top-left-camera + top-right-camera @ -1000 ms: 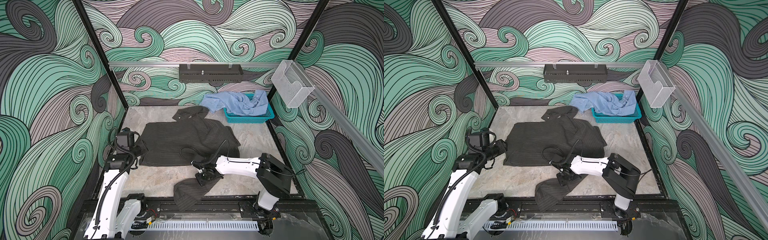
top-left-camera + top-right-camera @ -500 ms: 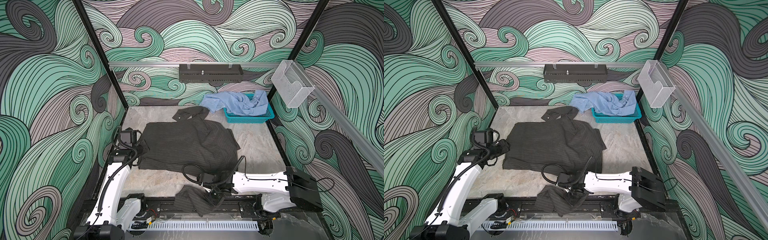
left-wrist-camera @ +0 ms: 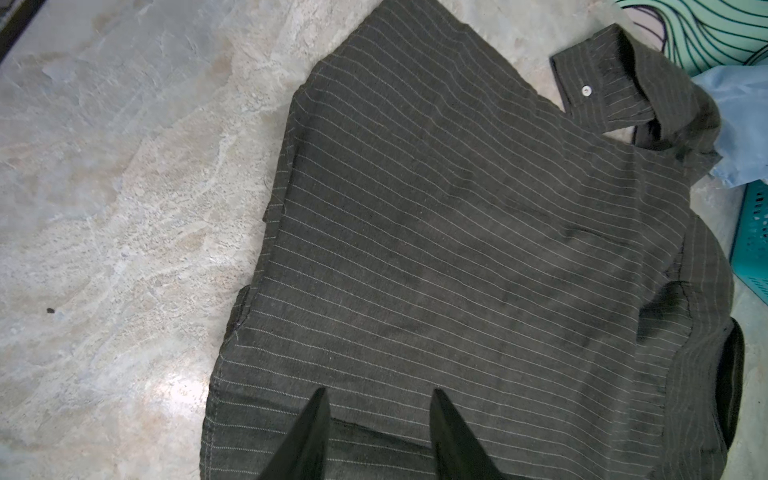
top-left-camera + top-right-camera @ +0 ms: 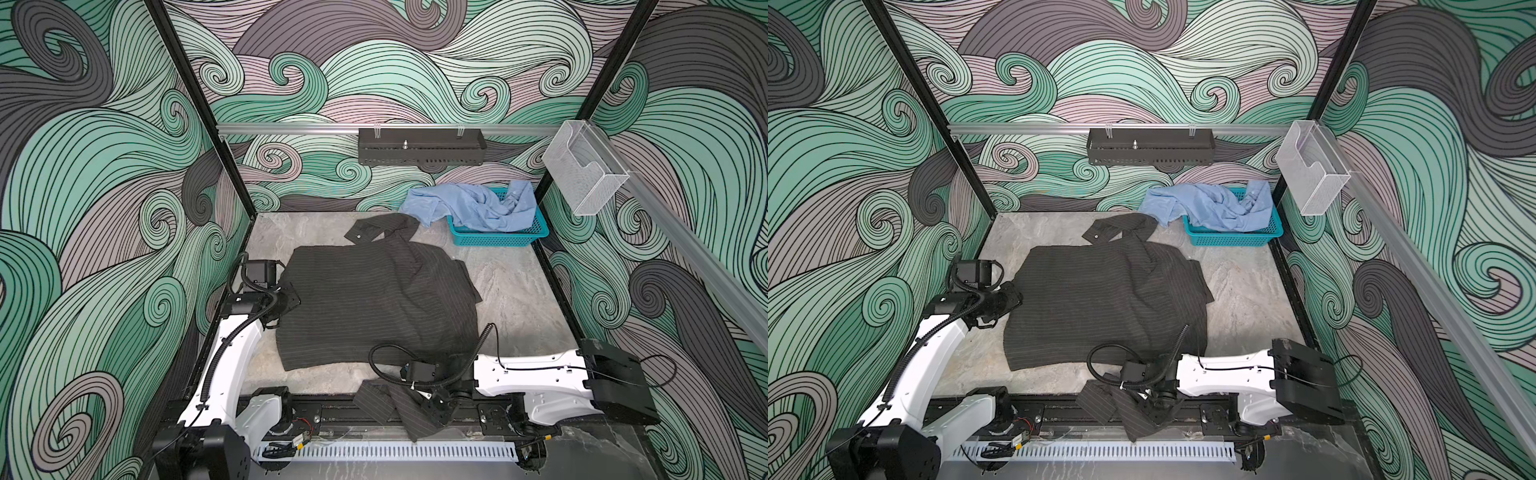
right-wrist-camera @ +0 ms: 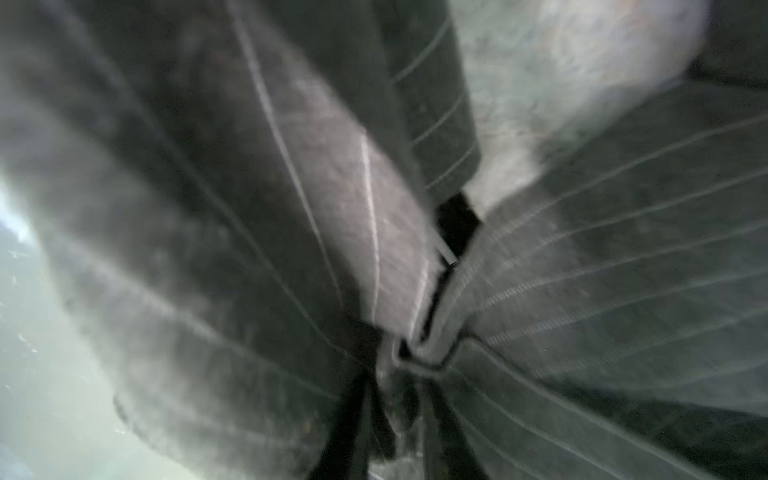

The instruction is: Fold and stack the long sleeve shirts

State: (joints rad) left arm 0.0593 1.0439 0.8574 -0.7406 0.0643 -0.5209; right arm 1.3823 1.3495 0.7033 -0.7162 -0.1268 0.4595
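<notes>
We note charcoal pinstriped cloth shirt [image 4: 374, 307] flat; left gripper [image 3: 378, 395] its 9 o'clock, right gripper [image 4: 433, 411] 6 o'clock sleeve [image 4: 384, 401]; only right grips.

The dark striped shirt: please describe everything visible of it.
The dark striped shirt is charcoal cloth with pale pinstripes. Its body lies spread almost flat on the stone-look table, creased on the right. A cuff with a light button lies at the back, touching the light blue shirt. One sleeve trails over the front edge onto the black rail, at the right gripper, which grips it. The left gripper, fingers apart, hovers above its left part.
</notes>
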